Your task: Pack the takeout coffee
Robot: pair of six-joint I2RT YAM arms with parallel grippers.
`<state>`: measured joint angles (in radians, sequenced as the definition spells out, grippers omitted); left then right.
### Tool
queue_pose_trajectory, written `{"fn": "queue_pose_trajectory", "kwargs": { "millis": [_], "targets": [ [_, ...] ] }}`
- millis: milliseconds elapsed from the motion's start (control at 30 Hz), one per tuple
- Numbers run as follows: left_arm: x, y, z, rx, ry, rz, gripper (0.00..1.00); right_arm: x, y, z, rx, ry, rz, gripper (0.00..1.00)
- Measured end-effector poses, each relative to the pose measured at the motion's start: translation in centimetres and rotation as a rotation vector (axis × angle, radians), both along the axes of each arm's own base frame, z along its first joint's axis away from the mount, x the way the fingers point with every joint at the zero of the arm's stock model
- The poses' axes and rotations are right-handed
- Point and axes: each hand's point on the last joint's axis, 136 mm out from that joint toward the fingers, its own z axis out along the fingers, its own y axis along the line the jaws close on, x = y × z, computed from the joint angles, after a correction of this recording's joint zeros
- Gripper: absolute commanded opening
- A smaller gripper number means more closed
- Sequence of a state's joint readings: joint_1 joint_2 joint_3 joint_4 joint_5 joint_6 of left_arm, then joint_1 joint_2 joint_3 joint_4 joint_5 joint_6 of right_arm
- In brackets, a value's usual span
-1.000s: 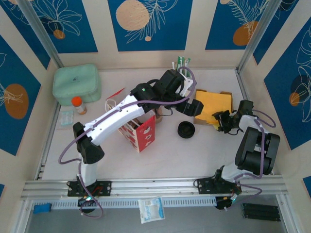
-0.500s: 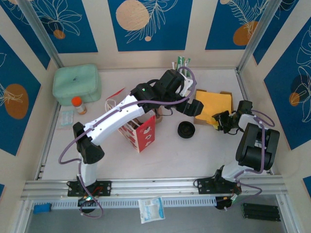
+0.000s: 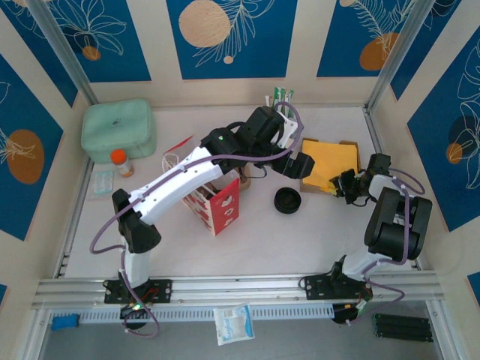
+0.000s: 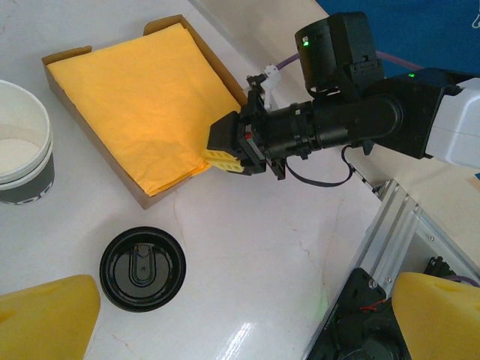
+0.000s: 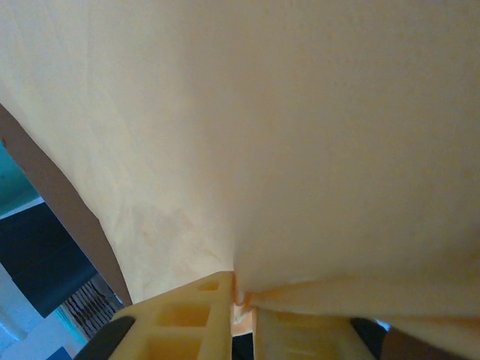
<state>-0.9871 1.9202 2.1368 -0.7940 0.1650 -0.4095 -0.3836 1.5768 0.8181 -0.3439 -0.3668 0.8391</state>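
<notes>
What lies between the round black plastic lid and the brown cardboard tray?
Nothing; in the left wrist view, bare white table separates the lid from the cardboard tray.

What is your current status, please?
Left gripper open near black lid, loose on table. Right gripper shut on yellow paper corner in cardboard tray. Black-sided cup beside tray.

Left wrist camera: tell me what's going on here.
The right gripper is pinched shut on a corner of the yellow paper that lies in the shallow cardboard tray. The left gripper hangs wide open above the table, holding nothing. Below it the black lid lies loose on the table, on no cup. An open dark-sided cup stands beside the tray.
</notes>
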Motion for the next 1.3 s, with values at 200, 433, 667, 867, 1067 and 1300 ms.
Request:
{"fn": "queue_pose_trajectory", "kwargs": {
  "millis": [200, 433, 667, 867, 1067, 1300],
  "targets": [
    [0.0, 0.0, 0.0, 0.0, 0.0, 0.001, 1.0, 0.1, -0.6, 0.2, 0.003, -0.01, -0.015, 0.0],
    [0.0, 0.0, 0.1, -0.001, -0.001, 0.001, 1.0, 1.5, -1.6, 5.3, -0.033, -0.137, -0.027, 0.0],
    [1.0, 0.6, 1.2, -0.013, -0.023, 0.03, 1.0, 3.9, -1.4, 15.2, -0.097, -0.383, 0.022, 0.0],
    [3.1, 2.1, 1.2, 0.003, -0.046, 0.078, 1.0, 3.8, 1.3, 21.5, -0.124, -0.511, 0.103, 0.0],
    [5.0, 5.0, 2.7, 0.006, -0.076, 0.153, 0.99, 2.3, 5.1, 27.9, -0.14, -0.646, 0.199, 0.0],
    [5.6, 9.6, 7.7, -0.038, -0.173, 0.235, 0.99, -0.7, 10.1, 34.9, -0.147, -0.801, 0.317, 0.0]
  ]
}}
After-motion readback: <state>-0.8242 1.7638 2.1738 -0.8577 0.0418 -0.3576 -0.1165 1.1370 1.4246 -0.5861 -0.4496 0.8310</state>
